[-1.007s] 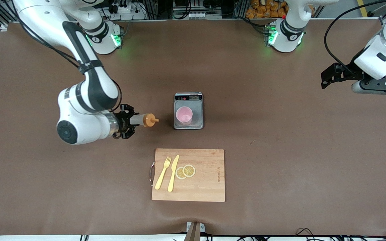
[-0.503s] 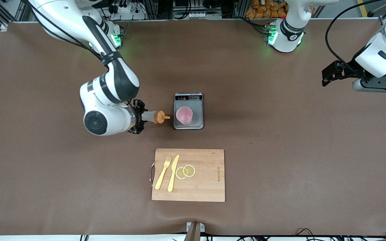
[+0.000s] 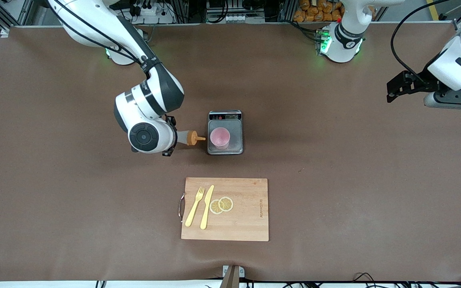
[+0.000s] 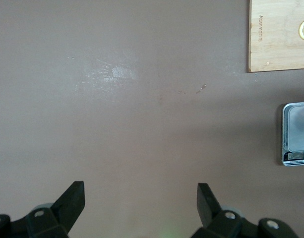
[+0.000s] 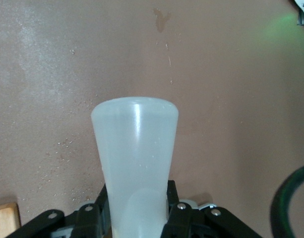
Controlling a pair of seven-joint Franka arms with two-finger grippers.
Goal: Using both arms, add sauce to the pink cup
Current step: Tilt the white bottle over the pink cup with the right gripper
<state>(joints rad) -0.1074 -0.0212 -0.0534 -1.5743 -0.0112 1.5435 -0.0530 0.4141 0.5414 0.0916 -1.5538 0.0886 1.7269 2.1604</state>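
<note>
The brown table carries everything, and the scale near its middle serves as the landmark. The right arm reaches from its base down toward the scale from the right arm's end of the table. The left arm waits well apart from the scale, up over the left arm's end of the table.

A wooden cutting board lies nearer to the front camera than the scale, a short way off it. On the board rest a yellow knife and a yellow fork side by side, with two lemon slices just beside the knife.

The right gripper hangs just beside the scale on the side toward the right arm's end, its fingers pinching the body of the sauce bottle. The bottle lies roughly level, its orange nozzle aimed at the scale and its tip at the scale's edge, short of the cup. In the right wrist view the whitish bottle stands out between the black fingers.

The left gripper has its fingers spread wide with nothing between them; the left wrist view shows only bare table under it.

The pink cup stands upright on the scale's plate.
</note>
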